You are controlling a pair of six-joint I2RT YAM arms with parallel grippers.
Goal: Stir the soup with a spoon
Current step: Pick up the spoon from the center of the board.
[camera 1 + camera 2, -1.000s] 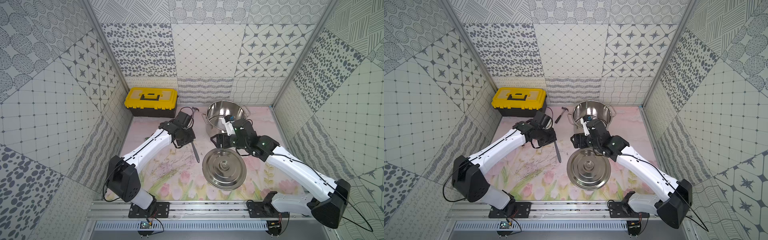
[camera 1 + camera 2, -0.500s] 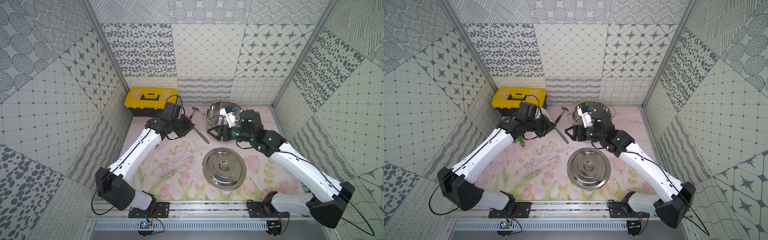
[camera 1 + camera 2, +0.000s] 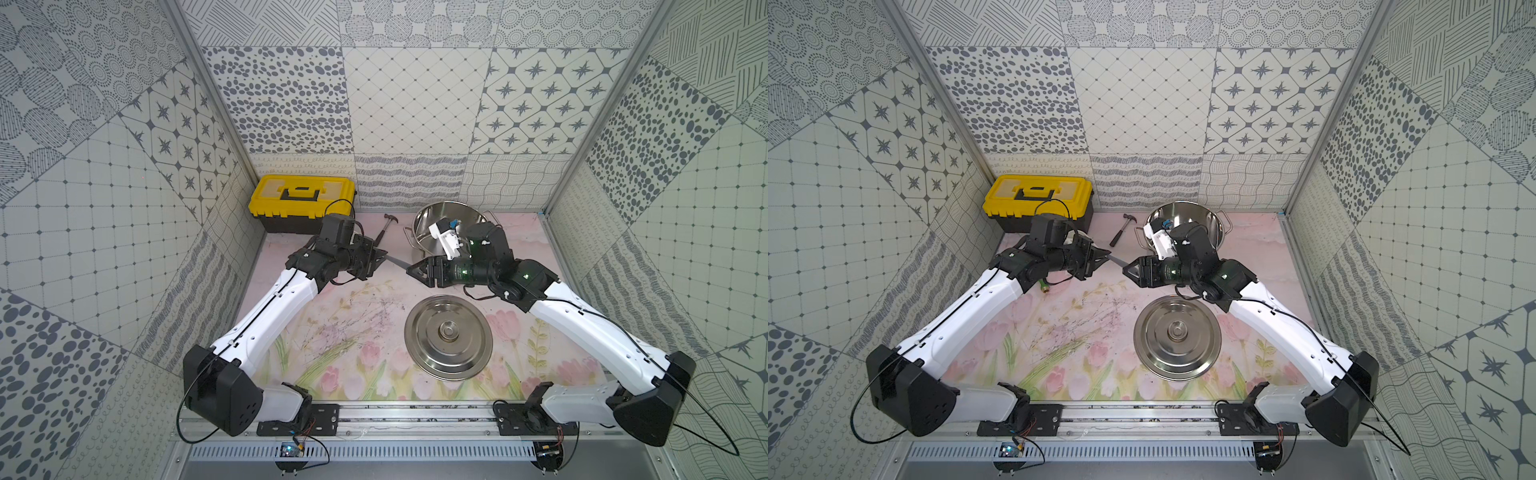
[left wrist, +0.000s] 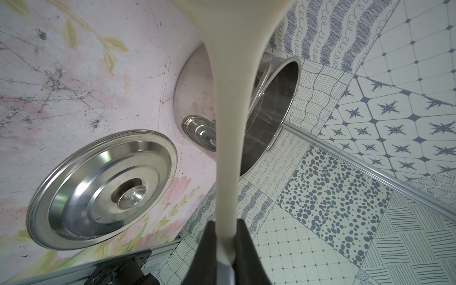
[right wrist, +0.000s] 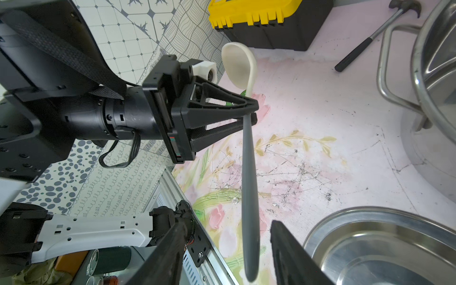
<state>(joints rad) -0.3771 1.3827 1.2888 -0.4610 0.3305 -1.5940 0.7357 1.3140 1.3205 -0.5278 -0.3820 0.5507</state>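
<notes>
The left arm (image 3: 270,316) and right arm (image 3: 582,324) reach in from the near rail with elbows bowed outward, so that their claws point at each other above the middle of the counter (image 3: 332,316). The left claw (image 3: 381,257) is clamped tight on the spoon (image 5: 248,172) where the cream neck meets the grey handle. The right claw (image 5: 228,223) has its jaws apart on either side of the handle's free end, neither finger touching it.

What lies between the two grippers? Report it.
Only the spoon: clamped by the left gripper, its grey handle's end between the right gripper's open jaws. Clearest in the right wrist view.
</notes>
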